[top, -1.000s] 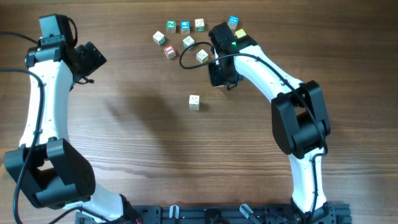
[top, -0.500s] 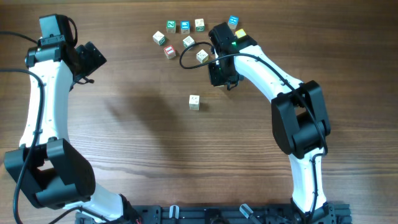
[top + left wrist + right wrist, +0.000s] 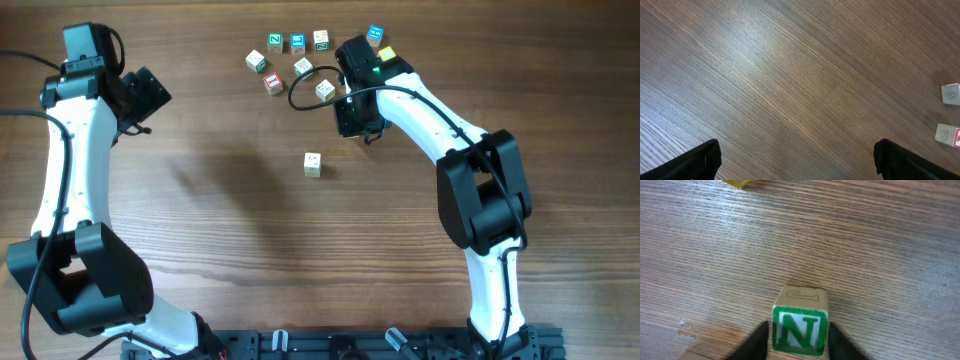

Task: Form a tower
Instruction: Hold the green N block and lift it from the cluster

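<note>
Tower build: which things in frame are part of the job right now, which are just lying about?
Job: pale wooden cube with green N, flanked by the right gripper; lone pale wooden letter cube mid-table, likely tower base.
Lying about: cluster of loose wooden letter cubes; small yellow cube; open left gripper.

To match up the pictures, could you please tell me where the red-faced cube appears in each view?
Overhead: red-faced cube, near the top, slightly left of centre.
Left wrist: right edge, lower of two cubes.
Right wrist: not in it.
Shared landmark: the pale cube beside it.
</note>
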### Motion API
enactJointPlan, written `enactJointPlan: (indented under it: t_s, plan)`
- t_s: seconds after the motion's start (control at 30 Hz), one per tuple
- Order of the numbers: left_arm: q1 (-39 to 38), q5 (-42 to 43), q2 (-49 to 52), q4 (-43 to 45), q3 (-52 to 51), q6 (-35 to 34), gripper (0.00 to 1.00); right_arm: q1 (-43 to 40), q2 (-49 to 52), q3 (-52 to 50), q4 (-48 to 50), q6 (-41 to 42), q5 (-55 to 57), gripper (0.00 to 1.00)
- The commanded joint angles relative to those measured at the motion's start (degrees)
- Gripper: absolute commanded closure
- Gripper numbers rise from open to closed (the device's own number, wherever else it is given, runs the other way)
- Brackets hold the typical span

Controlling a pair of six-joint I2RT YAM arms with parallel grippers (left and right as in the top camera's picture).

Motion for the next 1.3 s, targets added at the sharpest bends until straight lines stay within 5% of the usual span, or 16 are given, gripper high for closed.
enactJointPlan:
  t_s: [0.0, 0.3, 0.53, 0.63, 0.7, 0.87, 0.97, 1.27]
  plan:
    - [0.2, -0.5, -1.1, 0.1, 0.7, 0.7, 0.0, 0.1, -1.8, 0.9, 0.2, 0.2, 0.7, 0.56]
    - [0.2, -0.5, -1.1, 0.1, 0.7, 0.7, 0.0, 0.1, -1.7, 0.8, 2.4, 1.7, 0.7, 0.56]
    - [0.2, -0.5, -1.1, 0.1, 0.7, 0.7, 0.0, 0.1, -1.7, 0.9, 2.4, 3.3, 0.7, 0.7]
    - [0.2, -0.5, -1.1, 0.1, 0.7, 0.7, 0.0, 0.1, -2.3, 1.4, 2.2, 3.4, 0.7, 0.68]
    - [0.2, -0.5, -1.1, 0.1, 0.7, 0.7, 0.0, 0.1, -2.2, 1.2, 1.8, 3.3, 0.5, 0.55]
    - [0.2, -0.5, -1.1, 0.1, 0.7, 0.7, 0.0, 0.1, -1.6, -0.3, 2.0, 3.3, 2.1, 0.56]
    - [0.2, -0.5, -1.1, 0.1, 0.7, 0.7, 0.0, 0.1, -1.6, -0.3, 2.0, 3.3, 2.0, 0.66]
    - [0.2, -0.5, -1.1, 0.1, 0.7, 0.7, 0.0, 0.2, -1.5, -0.3, 0.3, 3.4, 1.6, 0.6]
